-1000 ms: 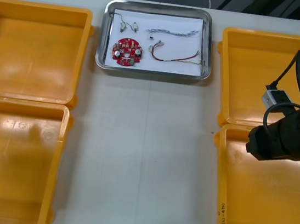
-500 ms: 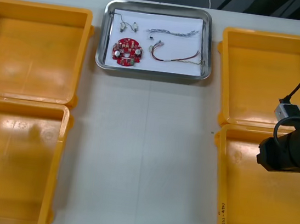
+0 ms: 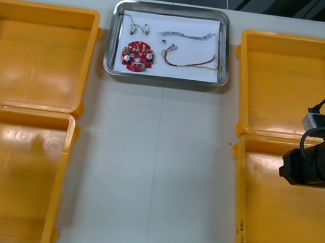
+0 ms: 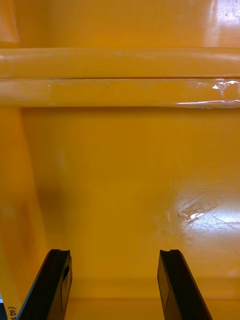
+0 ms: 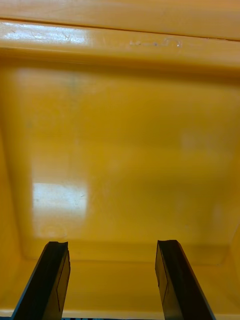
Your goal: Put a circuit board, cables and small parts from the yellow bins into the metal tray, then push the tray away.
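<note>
Progress: loading looks finished; the metal tray (image 3: 163, 78) sits at the table's 12 o'clock by the far edge, so the push seems done too. Little appears left beyond parking the arms.
Tray contents: circuit board (image 3: 137, 56) at its 8 o'clock, small metal parts (image 3: 137, 28) at 10 o'clock, blue and white cable (image 3: 187, 35) at 1 o'clock, red and yellow cable (image 3: 191, 63) at 4 o'clock.
Yellow bins (image 3: 43, 7): at the table's 10, 8, 2 and 4 o'clock, bare inside where visible.
Right gripper (image 4: 113, 252): fingers spread, holding nothing, above the 4 o'clock bin (image 3: 234, 215).
Left gripper (image 5: 112, 243): fingers apart, empty, over a bare bin floor.
</note>
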Tool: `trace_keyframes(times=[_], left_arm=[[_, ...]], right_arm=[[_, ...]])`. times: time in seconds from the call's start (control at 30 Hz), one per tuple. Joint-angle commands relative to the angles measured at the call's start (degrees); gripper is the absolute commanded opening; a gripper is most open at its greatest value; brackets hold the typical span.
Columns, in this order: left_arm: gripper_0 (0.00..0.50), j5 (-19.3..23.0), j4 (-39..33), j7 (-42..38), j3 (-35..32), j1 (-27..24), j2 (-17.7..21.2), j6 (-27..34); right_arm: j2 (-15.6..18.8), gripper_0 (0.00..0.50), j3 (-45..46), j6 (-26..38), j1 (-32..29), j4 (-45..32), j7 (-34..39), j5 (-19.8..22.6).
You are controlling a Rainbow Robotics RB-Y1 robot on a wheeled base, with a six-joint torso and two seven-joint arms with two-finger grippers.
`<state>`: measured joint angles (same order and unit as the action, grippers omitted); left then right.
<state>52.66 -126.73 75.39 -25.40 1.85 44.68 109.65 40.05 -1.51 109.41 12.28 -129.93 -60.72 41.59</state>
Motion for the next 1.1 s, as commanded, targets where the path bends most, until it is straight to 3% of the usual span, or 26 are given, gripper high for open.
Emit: trace_keyframes(times=[0.03,1.1], left_arm=[[0.500,0.43,-1.50,-1.12,-0.96,1.23,2.25,0.35],[0.500,0.43,-1.50,-1.12,-0.96,1.23,2.25,0.35]], right_arm=[[-0.41,0.500,1.68,-0.51,-0.59,-1.73,1.48,0.16],[-0.41,0.500,1.77,-0.51,-0.68,-1.73,1.39,-0.01]])
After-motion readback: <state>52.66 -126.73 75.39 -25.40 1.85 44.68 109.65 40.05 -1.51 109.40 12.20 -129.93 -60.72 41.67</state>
